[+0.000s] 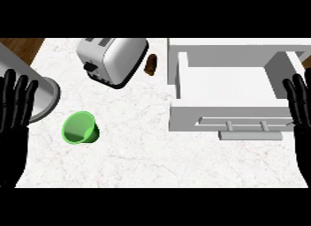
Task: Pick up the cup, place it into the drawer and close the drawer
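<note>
A green cup [80, 128] is seen on the white marble counter [158, 159], toward the left side. The cup is standing upright, so its open mouth is turned up, and the inside can be seen. Nothing is touching the cup. To the right of it, well apart, a white drawer [226, 95] is pulled out wide, and its inside is bare and white. A grey handle [249, 127] is fixed on the front of the drawer, facing the lower edge of the view. Behind the cup, near the top, a silver toaster [112, 57] is set at a slant, with a black knob on its side. Just to the right of the toaster, a small brown thing [151, 65] is seen, but what it is cannot be told. A round grey thing [44, 99] is seen at the left edge, partly hidden behind the left hand. The left hand [8, 119] is held at the left edge with its fingers straight and pointing up, spread a little, and nothing is held in it. The right hand [305, 106] is held at the right edge, just beside the drawer's side wall, with its fingers straight and up too, and nothing is held in it either.
</note>
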Motion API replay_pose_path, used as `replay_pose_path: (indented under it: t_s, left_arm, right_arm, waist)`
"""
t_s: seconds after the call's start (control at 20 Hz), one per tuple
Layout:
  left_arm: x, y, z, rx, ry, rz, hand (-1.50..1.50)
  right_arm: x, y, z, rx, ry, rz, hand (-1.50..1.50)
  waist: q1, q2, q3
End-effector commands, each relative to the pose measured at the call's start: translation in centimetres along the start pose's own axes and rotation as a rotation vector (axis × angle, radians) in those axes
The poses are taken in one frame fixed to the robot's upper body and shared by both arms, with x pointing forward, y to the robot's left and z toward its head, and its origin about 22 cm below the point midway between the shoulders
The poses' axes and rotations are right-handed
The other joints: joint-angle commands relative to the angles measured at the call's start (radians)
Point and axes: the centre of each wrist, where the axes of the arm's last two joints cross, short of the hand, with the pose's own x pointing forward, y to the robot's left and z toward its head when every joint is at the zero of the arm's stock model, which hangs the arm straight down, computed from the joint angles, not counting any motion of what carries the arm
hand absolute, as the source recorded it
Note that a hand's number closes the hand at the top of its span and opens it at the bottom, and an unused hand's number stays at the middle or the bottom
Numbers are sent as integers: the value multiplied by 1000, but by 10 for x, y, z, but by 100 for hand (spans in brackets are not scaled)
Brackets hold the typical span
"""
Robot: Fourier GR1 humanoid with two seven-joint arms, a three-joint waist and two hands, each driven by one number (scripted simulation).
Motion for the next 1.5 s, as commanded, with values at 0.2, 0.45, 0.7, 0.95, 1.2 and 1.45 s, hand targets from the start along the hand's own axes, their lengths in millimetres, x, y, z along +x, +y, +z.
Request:
replay_pose_path:
  t_s: [0.2,0.45,0.7,0.95,1.2,1.45]
  left_arm:
    - [-6,-19,-13,215,15,-102,-150]
    - [-28,-32,-23,322,128,76,-150]
    - [-34,-42,-22,331,124,83,-150]
    - [-45,-44,-30,320,107,86,-150]
    - [-45,-36,-23,349,128,73,-150]
    - [-45,-49,-20,352,158,77,-150]
  right_arm:
    - [10,-5,0,26,42,-75,-150]
    - [-8,5,8,88,126,-175,-150]
    - [8,-5,-15,93,111,-154,-150]
    - [-5,11,-7,63,131,-171,-150]
    - [-18,15,-13,96,119,-175,-150]
    - [-16,0,-17,72,113,-171,-150]
  waist:
    - [-11,2,-8]
    - [-12,3,-8]
    - [-7,3,-9]
    - [-7,3,-9]
    - [-6,3,-9]
    - [-6,2,-9]
